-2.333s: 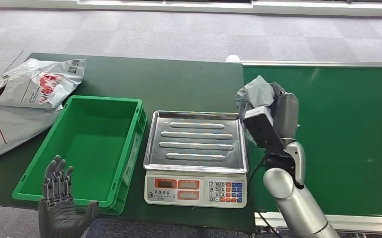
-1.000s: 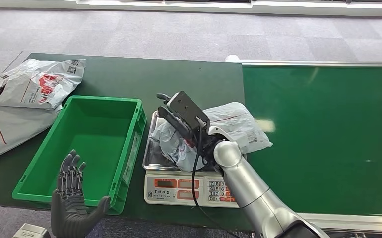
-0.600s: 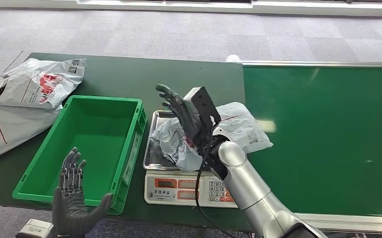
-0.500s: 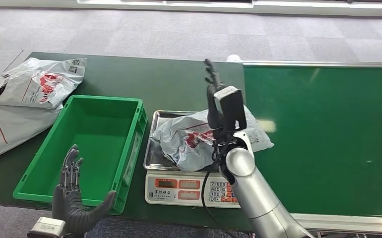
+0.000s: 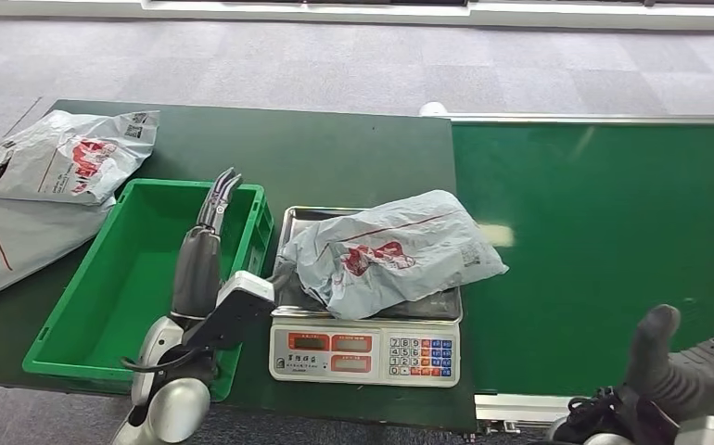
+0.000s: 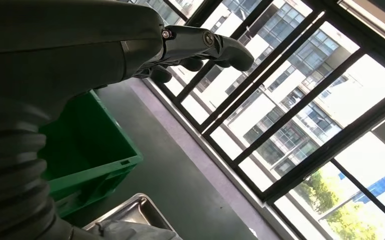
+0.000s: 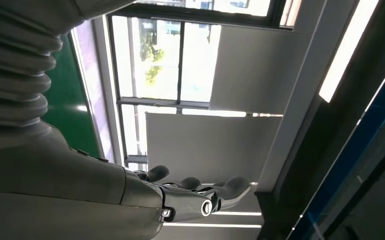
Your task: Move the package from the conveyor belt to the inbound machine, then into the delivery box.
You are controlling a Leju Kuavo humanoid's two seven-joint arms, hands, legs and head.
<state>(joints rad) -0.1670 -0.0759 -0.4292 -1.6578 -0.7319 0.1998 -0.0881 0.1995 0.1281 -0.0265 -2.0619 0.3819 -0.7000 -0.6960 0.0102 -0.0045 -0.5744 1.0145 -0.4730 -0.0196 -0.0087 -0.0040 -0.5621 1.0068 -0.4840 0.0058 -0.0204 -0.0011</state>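
The grey package (image 5: 390,255) with red print lies on the steel tray (image 5: 290,222) of the scale (image 5: 364,354), its right end hanging over the conveyor belt (image 5: 613,250). My left hand (image 5: 207,243) is raised with its fingers stretched out, over the right rim of the green delivery box (image 5: 140,269), a little left of the package and holding nothing. The left wrist view shows that hand (image 6: 130,45) above the box (image 6: 95,150) and a tray corner (image 6: 130,207). My right hand (image 5: 682,371) is low at the belt's near edge, open and empty; its fingers (image 7: 195,197) are loosely extended.
Two more grey mail bags (image 5: 57,158) lie on the dark green table (image 5: 335,158) left of the box. The scale's keypad and displays face me. The belt surface is bare green.
My right hand let go of the package on the scale tray and drew back to the lower right. My left hand rose from the lower left to the box's right rim.
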